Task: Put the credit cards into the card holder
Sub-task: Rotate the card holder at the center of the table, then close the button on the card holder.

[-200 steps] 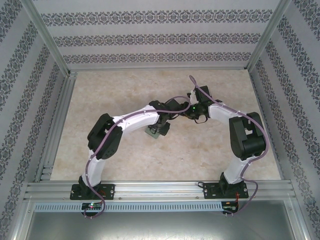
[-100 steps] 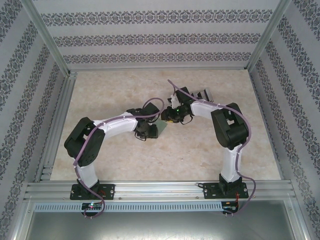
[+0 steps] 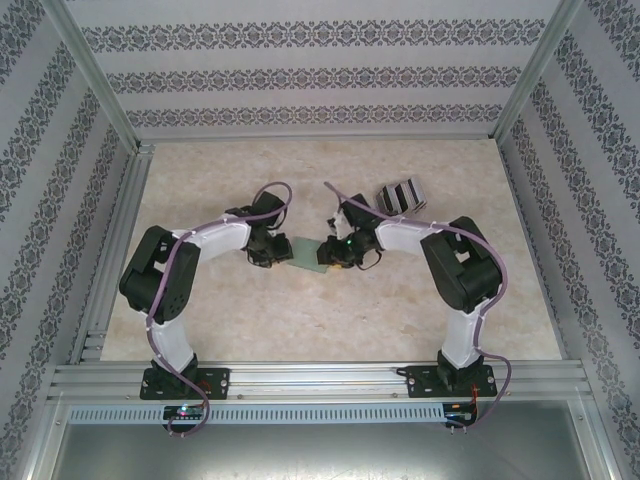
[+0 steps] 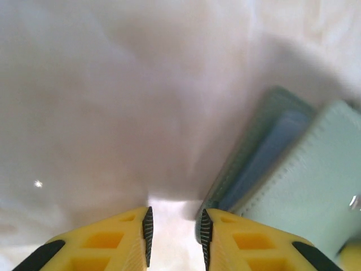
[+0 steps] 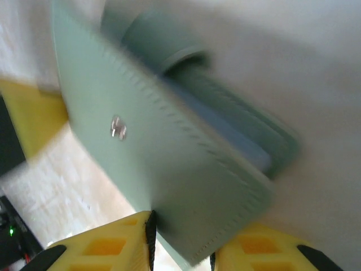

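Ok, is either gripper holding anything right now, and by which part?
The right gripper pinches the card holder by a corner of its snap flap. The left gripper holds nothing; the holder lies beside it.

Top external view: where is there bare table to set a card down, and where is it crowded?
Bare: the far strip along the back wall; the near strip between arms and rail. Crowded: the middle, where left tool and right tool flank the card holder, and beside the grey rack.
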